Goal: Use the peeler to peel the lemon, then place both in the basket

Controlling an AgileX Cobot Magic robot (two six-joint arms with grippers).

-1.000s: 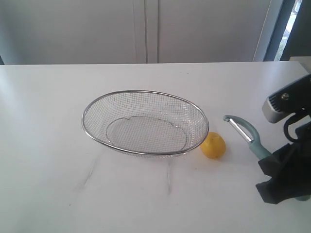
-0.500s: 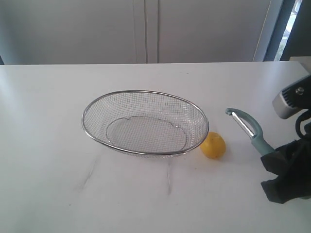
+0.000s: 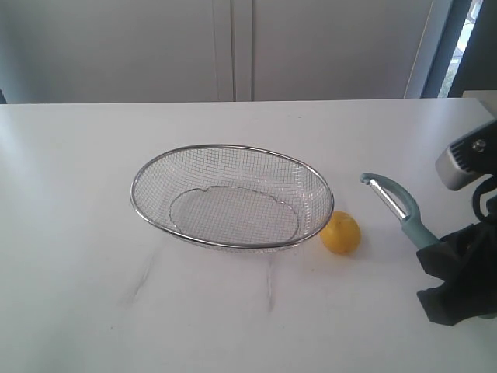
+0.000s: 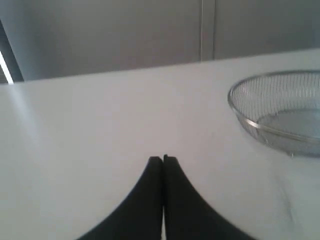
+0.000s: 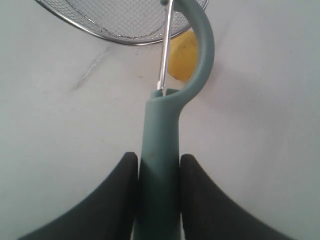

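Note:
The yellow lemon (image 3: 341,232) (image 5: 183,61) lies on the white table just right of the wire mesh basket (image 3: 231,195) (image 5: 120,22), touching or nearly touching its rim. My right gripper (image 3: 444,264) (image 5: 159,162) is shut on the teal handle of the peeler (image 3: 399,208) (image 5: 165,120), held above the table to the right of the lemon, blade head pointing toward the basket. My left gripper (image 4: 163,159) is shut on nothing, hovering over bare table left of the basket (image 4: 280,112); the exterior view does not show it.
The white table (image 3: 93,256) stretches to a pale wall with cabinet panels (image 3: 233,47) at the back. A dark door or window frame (image 3: 458,47) stands at the far right.
Over the first half second my right gripper moved right and slightly up with the peeler; since then it has stayed still. Lemon and basket have not moved.

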